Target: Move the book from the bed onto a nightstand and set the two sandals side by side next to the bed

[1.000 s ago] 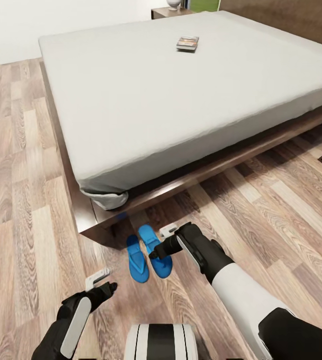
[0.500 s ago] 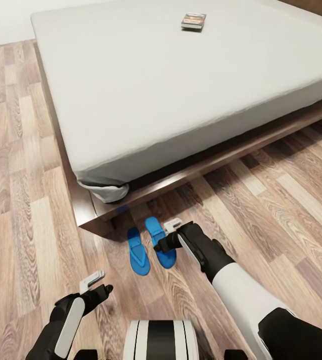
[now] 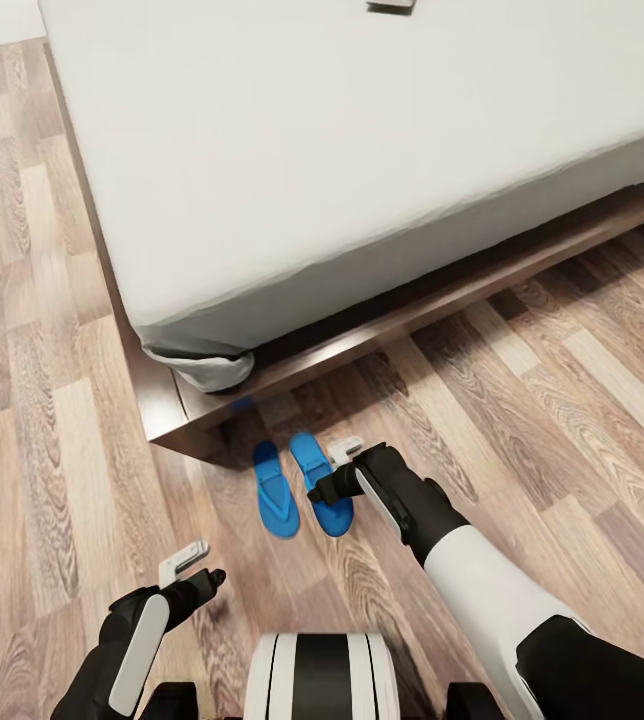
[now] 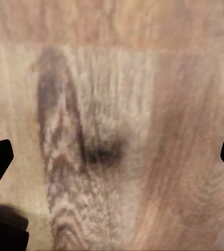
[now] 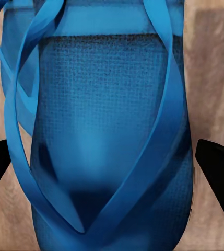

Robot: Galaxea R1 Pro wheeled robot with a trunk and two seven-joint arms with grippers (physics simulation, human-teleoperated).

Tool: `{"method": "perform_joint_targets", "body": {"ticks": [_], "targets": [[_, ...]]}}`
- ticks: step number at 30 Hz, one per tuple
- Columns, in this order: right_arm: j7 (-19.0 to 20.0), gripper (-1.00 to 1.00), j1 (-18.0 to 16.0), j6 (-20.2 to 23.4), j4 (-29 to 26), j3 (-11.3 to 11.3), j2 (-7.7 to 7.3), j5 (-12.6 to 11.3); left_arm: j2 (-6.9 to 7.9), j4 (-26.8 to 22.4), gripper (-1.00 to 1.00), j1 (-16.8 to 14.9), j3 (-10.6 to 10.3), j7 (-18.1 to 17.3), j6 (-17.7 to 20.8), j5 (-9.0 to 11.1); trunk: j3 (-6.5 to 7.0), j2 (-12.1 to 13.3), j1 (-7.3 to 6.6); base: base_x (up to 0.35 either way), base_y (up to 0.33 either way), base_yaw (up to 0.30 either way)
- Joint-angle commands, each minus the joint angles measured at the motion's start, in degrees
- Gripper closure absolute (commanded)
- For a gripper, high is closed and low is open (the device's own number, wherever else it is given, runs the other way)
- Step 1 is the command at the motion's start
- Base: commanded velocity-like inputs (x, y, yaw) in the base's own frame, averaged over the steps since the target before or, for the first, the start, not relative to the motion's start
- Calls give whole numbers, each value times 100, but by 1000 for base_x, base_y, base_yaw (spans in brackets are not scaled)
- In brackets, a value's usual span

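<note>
Two bright blue sandals lie side by side on the wooden floor by the bed's corner, the left sandal (image 3: 275, 492) and the right sandal (image 3: 318, 478). My right gripper (image 3: 334, 472) holds the right sandal (image 5: 106, 120), with a dark fingertip on either side of its sole and straps. My left gripper (image 3: 200, 568) is open above bare floor, apart from the sandals. The bed (image 3: 312, 150) has a white mattress and a dark wooden frame. The book (image 3: 390, 5) lies on the mattress, cut by the picture's upper edge. The nightstand is out of view.
Wood plank floor (image 3: 562, 400) stretches along the bed's side and to its left. The bed frame's corner (image 3: 177, 425) juts out just beyond the sandals, with a bunched sheet corner (image 3: 207, 368) above it. My left gripper (image 4: 112, 157) faces floorboards.
The whole picture has shifted, with the bed and book now higher in it, so the camera has moved. The right gripper stays on the right sandal, which has moved along with it.
</note>
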Motion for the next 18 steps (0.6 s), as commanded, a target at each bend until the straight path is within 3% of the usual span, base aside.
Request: {"method": "perform_joint_targets", "body": {"ticks": [1, 12, 18], "targets": [[-4, 100, -4, 25, -5, 9, -2, -24, -4, -9, -100, -2, 9, 44, 22, 62, -26, -3, 1, 0, 0, 0], [-10, 100, -4, 25, -5, 16, -2, -25, -4, 30, -100, 3, -60, 52, -18, 26, -26, -3, 1, 43, 30, 0], [-10, 100, -4, 25, -5, 17, -2, -23, -4, 22, -100, -1, 50, 61, 21, 51, -48, -4, 4, 23, 15, 0]]}}
